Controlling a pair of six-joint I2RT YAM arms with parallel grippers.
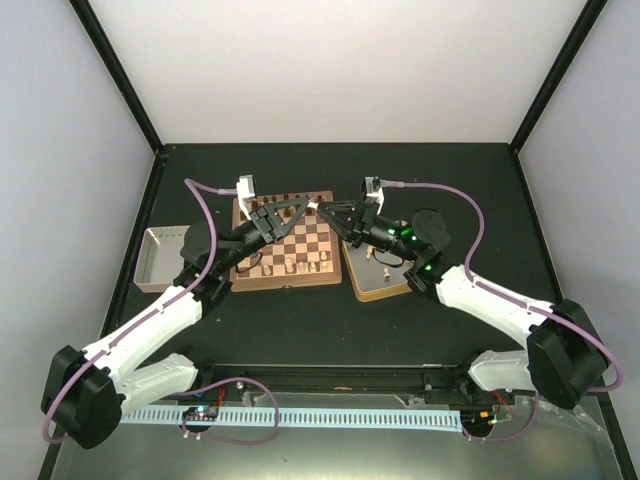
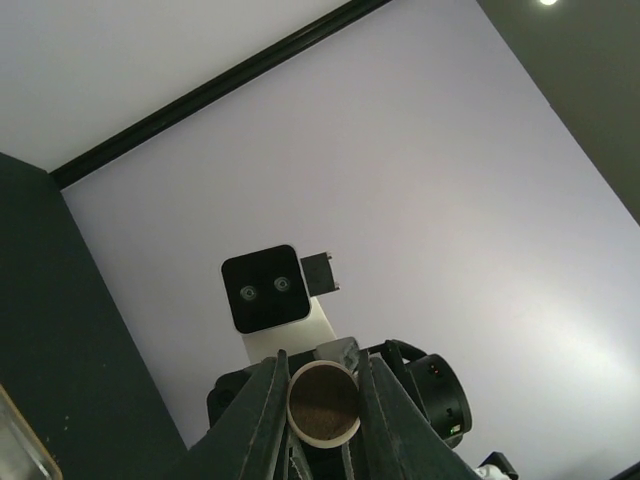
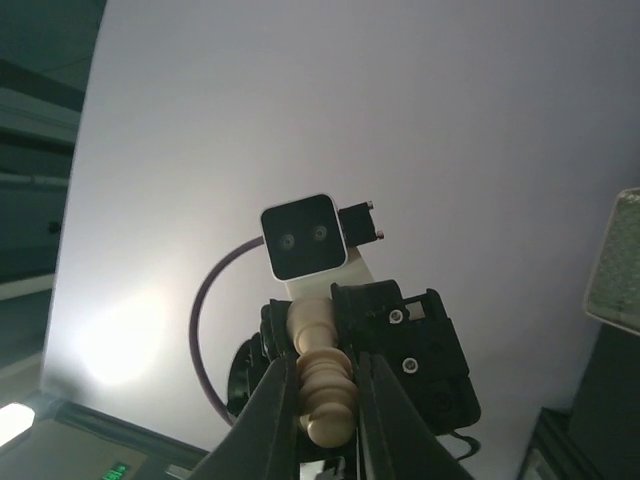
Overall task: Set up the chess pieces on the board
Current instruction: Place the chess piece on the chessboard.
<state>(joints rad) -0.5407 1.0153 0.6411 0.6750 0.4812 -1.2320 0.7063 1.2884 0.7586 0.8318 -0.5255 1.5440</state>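
Top external view: the board (image 1: 300, 238), a checked square of dark and light wood in a brown frame, lies on the black desk (image 1: 300, 330). A few pale chessmen (image 1: 290, 265) stand along its near rows. Most squares that show are bare, but the set-up appears to be well along, with dark chessmen standing along the far rows. A shallow gold-rimmed tin (image 1: 372, 288) sits just right of the board, and a pale tray (image 1: 160, 258) lies well to its left. Above the board's far edge the left gripper (image 1: 306, 206) and right gripper (image 1: 326, 208) meet tip to tip.

Right wrist view: the right gripper's dark fingers are closed on a chess piece (image 3: 325, 385) of smooth, turned, cream-coloured wood with ringed collars.

Left wrist view: the left gripper clamps a round, pale-rimmed base faced with a dark, felt-like disc. This is probably the same chess piece, held by both arms above the board and not yet on any square.
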